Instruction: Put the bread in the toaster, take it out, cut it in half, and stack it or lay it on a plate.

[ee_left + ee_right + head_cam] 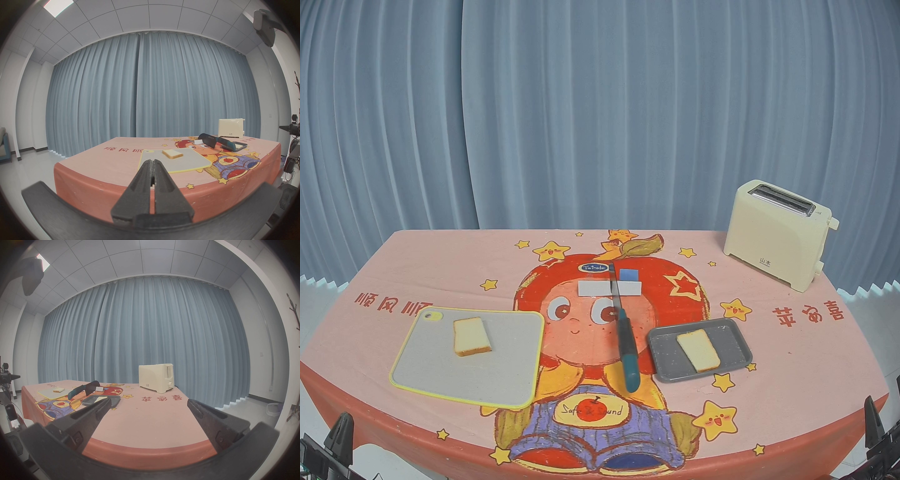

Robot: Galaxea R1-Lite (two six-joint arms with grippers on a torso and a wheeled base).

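Two pieces of bread on a cartoon-printed worktop (800, 362), with my two grippers held off its near edge.

Reading the worktop as a clock with 12 farthest from me: a grey cutting board (487, 369) with a yellow rim lies at 9 o'clock, and one bread piece (471, 336) rests flat on its far half. A dark grey plate (731, 340) sits at 3 o'clock with a second bread piece (698, 349) lying in it. Between them, at the centre, a knife (625, 337) points its teal handle to 6 and its blade to 12, the blade resting across a white holder (594, 288). The cream toaster (776, 234) stands at 2 o'clock. My left gripper (152, 162) is clenched, fingers pressed together on nothing, at about 7 o'clock. My right gripper (149, 402) is released, fingers spread wide, at about 5 o'clock.
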